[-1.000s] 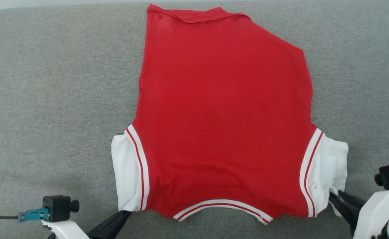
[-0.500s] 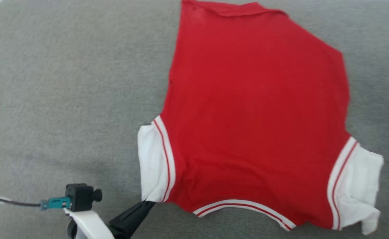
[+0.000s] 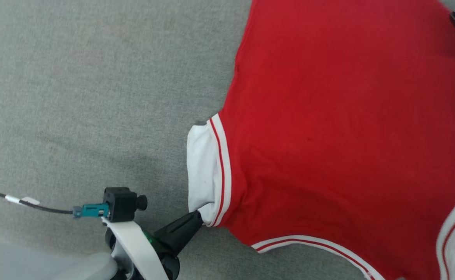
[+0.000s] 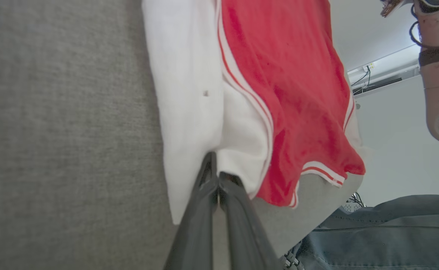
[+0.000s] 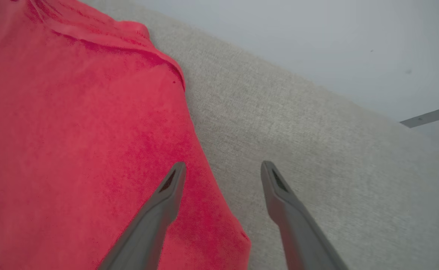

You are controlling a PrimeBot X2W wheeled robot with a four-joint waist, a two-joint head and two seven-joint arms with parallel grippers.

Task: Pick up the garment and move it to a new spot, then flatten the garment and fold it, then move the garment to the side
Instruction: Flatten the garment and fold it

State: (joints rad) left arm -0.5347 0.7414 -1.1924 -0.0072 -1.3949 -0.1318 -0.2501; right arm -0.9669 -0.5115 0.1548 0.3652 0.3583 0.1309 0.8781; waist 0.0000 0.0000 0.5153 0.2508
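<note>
Both grippers are shown. The left gripper (image 3: 197,218) is found at the bottom of the head view, left of centre, its tips pressed together on the lower corner of a white sleeve (image 3: 202,167). In the left wrist view its two dark fingers (image 4: 204,210) are seen pinching that white cloth with no gap between them. The right gripper (image 5: 223,170) is spread wide in the right wrist view: one finger is seen against red cloth, the other against the bare surface. Whether either tip touches cannot be told.

The garment (image 3: 328,128) is laid out on a grey upholstered surface (image 3: 95,97) and takes up the right half of the head view. A striped band is seen along its lower edge, and a folded edge at the upper left of the right wrist view.

The surface is covered in a plain woven grey fabric. A pale wall (image 5: 316,37) is seen beyond its rounded edge, and a pale floor (image 3: 13,260) at the lower left of the head view. A black camera (image 3: 120,202) with a dark cable (image 3: 44,209) is mounted on the left wrist.

The garment is cut off by the top, right and bottom edges of the head view. Blue-grey denim (image 4: 384,232) fills the lower right of the left wrist view; what it belongs to cannot be made out.
</note>
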